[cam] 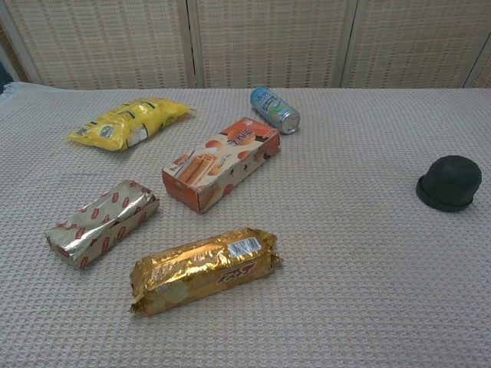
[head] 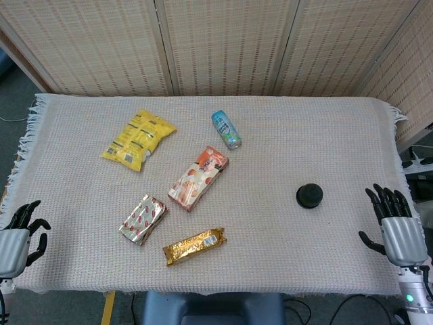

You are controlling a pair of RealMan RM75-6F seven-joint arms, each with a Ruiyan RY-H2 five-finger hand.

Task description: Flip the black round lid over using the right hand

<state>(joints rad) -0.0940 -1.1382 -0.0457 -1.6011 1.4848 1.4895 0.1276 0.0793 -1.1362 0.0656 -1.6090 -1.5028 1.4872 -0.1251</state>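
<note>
Black round lid (head: 309,196): lies alone on the right part of the table (head: 270,135), domed side up with a flared rim on the cloth in the chest view (cam: 449,183); round, so no long axis to line up with.
Right hand (head: 391,223): at the table's right edge, fingers (head: 385,200) spread wide and pointing up-table, holding nothing.
Lid from right hand: about 10 o'clock, near but apart, nothing between them.
Left hand (head: 19,237): at the far left edge, fingers loosely curled and apart, empty; well apart from the lid.
Nearer hand: the right, clearly.
Next move, as I judge it: reach up-table and inward, then get the fingers under the rim.
</note>
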